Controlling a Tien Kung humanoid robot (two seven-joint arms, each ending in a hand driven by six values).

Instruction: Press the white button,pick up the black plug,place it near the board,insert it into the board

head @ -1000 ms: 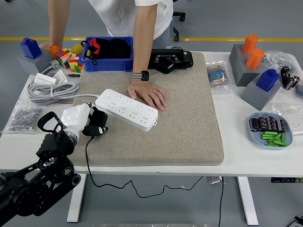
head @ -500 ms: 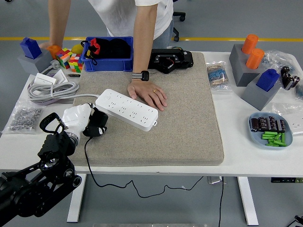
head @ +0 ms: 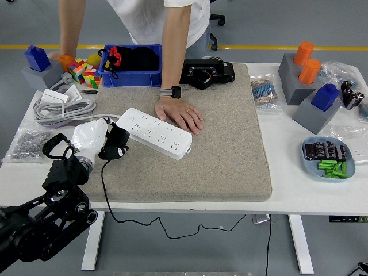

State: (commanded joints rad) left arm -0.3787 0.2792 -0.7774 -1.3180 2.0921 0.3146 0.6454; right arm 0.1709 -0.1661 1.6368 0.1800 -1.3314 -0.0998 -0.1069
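A white power strip (head: 156,133) lies slanted on the grey felt mat (head: 224,144). My left hand (head: 101,141), in a white cover, is shut on the black plug (head: 117,142), held just above the mat's left edge, close to the strip's near left end. The plug's black cable (head: 106,192) drops over the table's front edge. A person's hand (head: 180,114) presses flat on the mat, touching the strip's far side. The strip's white button cannot be made out. My right arm is out of view.
A blue bin (head: 131,66), colour cubes (head: 85,72) and coiled grey cable (head: 62,108) sit at the back left. A black device (head: 206,73) lies at the mat's far edge. Grey blocks with orange (head: 305,60) and blue (head: 326,96) pieces and a tray of parts (head: 330,157) stand at the right.
My left hand has carried the black plug a little up and left, closer to the strip's left end. The person's hand has stayed put.
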